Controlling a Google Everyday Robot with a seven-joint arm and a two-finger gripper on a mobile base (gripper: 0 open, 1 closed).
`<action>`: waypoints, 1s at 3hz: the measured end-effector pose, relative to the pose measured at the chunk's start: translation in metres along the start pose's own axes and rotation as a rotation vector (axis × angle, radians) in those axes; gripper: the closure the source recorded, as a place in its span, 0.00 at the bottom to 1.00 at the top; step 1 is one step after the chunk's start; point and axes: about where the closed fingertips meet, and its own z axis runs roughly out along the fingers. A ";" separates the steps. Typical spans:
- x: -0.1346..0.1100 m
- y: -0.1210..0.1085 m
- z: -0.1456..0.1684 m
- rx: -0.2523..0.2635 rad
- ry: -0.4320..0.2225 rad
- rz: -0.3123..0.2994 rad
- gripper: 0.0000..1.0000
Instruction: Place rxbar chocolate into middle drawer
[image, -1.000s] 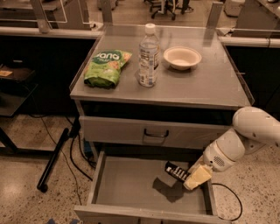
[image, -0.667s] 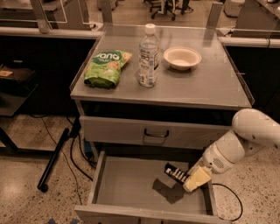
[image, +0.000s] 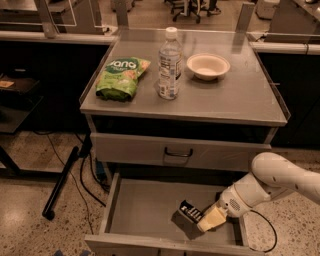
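Observation:
The middle drawer is pulled open below the counter, and its grey floor shows. My gripper reaches into the drawer from the right, low over the right half of the floor. It is shut on the rxbar chocolate, a small black wrapper with white lettering. The bar sticks out to the left of the pale fingertips and casts a dark shadow on the floor beneath it. The white arm comes in from the right edge.
On the counter top lie a green snack bag, an upright water bottle and a white bowl. The closed drawer front with a dark loop handle is just above the open drawer. Cables and a black leg lie on the floor at left.
The gripper with the bar has moved a little lower and to the left inside the drawer. Nothing on the counter has moved.

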 end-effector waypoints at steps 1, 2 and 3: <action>0.000 0.000 0.000 0.000 0.000 0.000 1.00; 0.000 -0.009 0.024 -0.014 0.012 0.026 1.00; -0.004 -0.022 0.041 -0.002 0.009 0.058 1.00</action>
